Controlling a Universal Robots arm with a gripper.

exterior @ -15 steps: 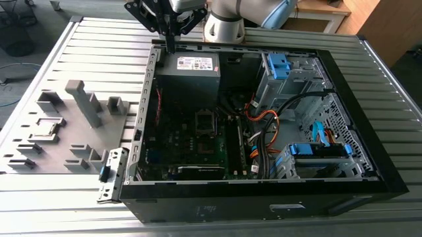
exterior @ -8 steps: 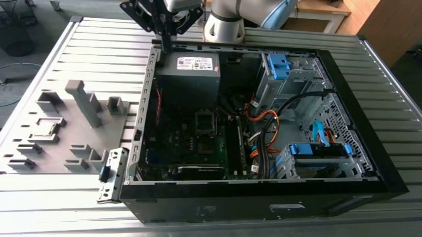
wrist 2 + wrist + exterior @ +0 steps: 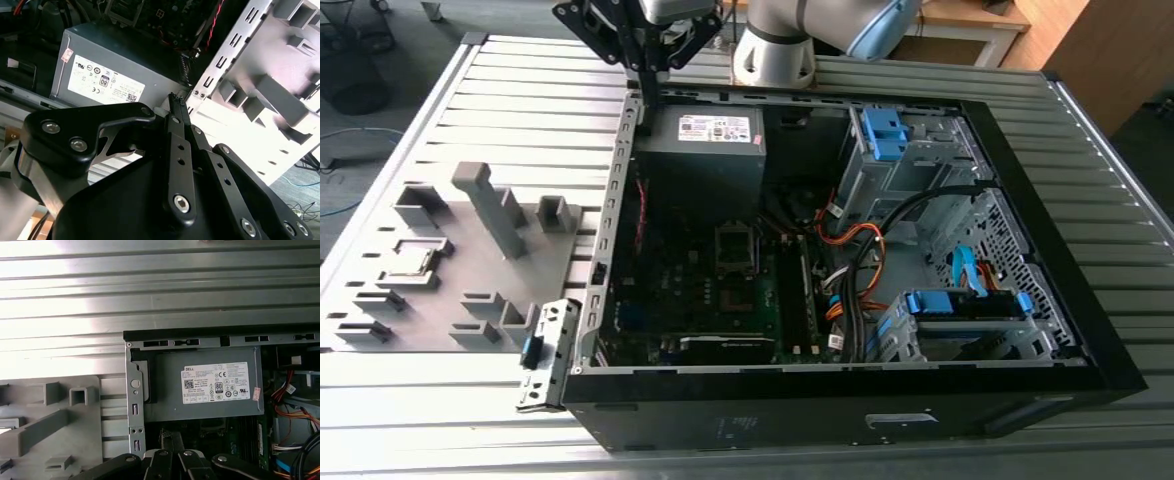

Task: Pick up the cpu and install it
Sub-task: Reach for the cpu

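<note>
At the exterior view's left, the cpu (image 3: 416,262) appears to lie in a square recess of the fixture (image 3: 574,270), untouched; its outline is hard to make out. Your gripper (image 3: 640,68) hangs well apart from it, over the case (image 3: 787,410) rim beside the power supply (image 3: 707,140), its fingers drawn together on nothing. The socket (image 3: 734,245) looks vacant, though it is dim. I judge your task barely begun: pickup and install are both outstanding.

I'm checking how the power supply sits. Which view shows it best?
The first wrist view: the power supply faces the camera squarely, label and edges visible. The second wrist view shows it slanted; the exterior view, obliquely inside the case.
</note>
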